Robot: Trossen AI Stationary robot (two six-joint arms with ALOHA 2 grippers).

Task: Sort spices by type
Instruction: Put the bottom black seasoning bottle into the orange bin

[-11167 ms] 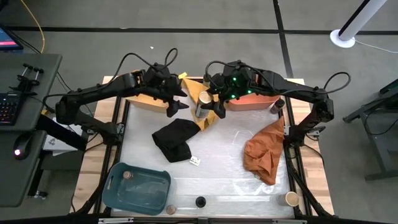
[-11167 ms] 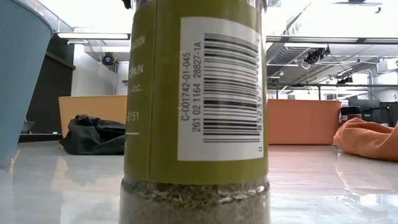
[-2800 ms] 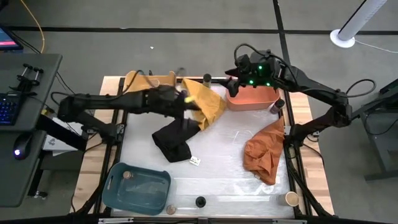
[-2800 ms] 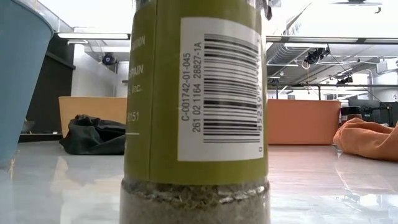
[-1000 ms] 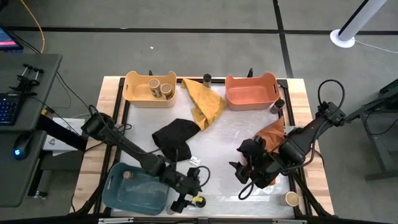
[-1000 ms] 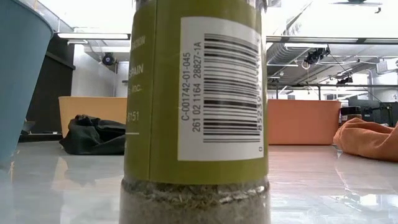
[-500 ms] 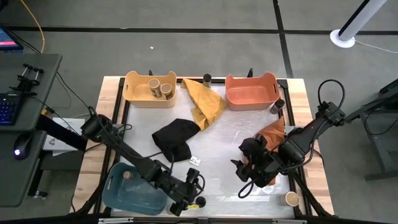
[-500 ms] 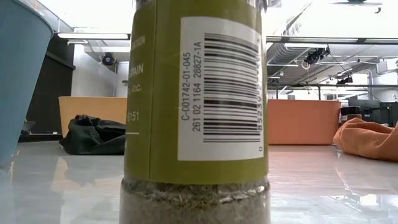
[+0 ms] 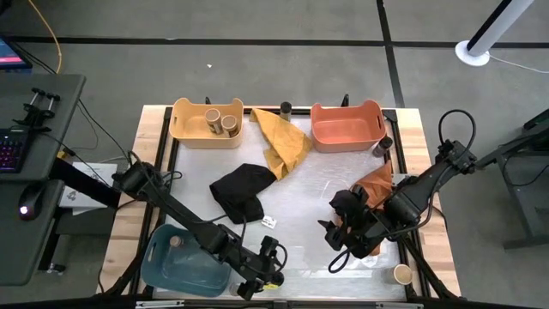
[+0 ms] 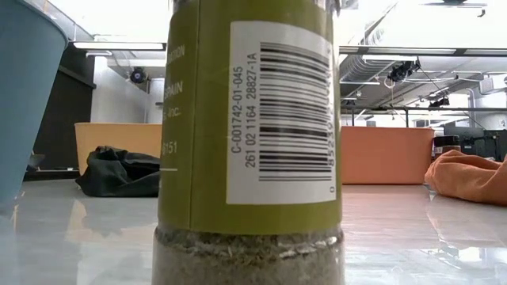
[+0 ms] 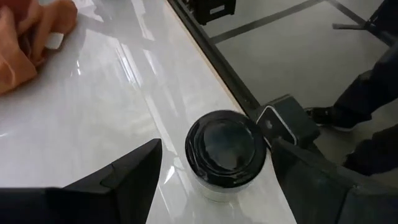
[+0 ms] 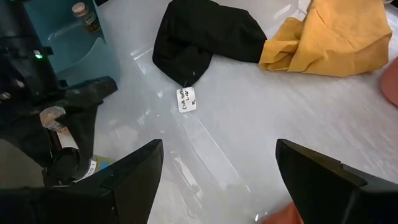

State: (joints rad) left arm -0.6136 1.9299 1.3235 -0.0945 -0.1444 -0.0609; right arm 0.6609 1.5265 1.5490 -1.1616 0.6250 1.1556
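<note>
White glossy table point(image 9: 309, 206) sitting on grey floor, ringed by a wooden frame. Taking the blue bin point(image 9: 184, 262) at the near left corner as landmark: left gripper point(image 9: 268, 276) reaching low just right of the bin, at the table's near edge, fingers point(image 11: 134, 171) spread wide on either side of a black-topped jar point(image 11: 225, 149), gripping nothing yet, jar standing upright between them beside the edge rail. Same jar filling the low view point(image 10: 249, 142), green label and barcode facing the camera, greyish herbs at its base. One brown-topped jar point(image 9: 175, 242) standing inside the bin, at its far left corner. Right gripper point(image 9: 336, 239) hanging well right of the bin, over the near right part of the table beside the orange cloth point(image 9: 369, 202), fingers point(image 12: 134, 168) wide apart and empty. Tan-topped jar point(image 9: 401, 275) standing far right of the bin, at the near right corner. Black cloth point(image 9: 240, 193) lying beyond the bin toward the table's middle, a small white tag point(image 9: 268, 221) just beside it. Yellow bin point(image 9: 206, 124) sitting straight beyond the blue bin at the far left, holding two tan-topped jars point(image 9: 220, 122). Yellow cloth point(image 9: 283, 142) lying between the yellow bin and the orange bin point(image 9: 346, 126) at the far right. Dark-topped jar point(image 9: 285, 109) standing at the far edge between those two bins, another point(image 9: 383, 144) just beside the orange bin's right end.
</note>
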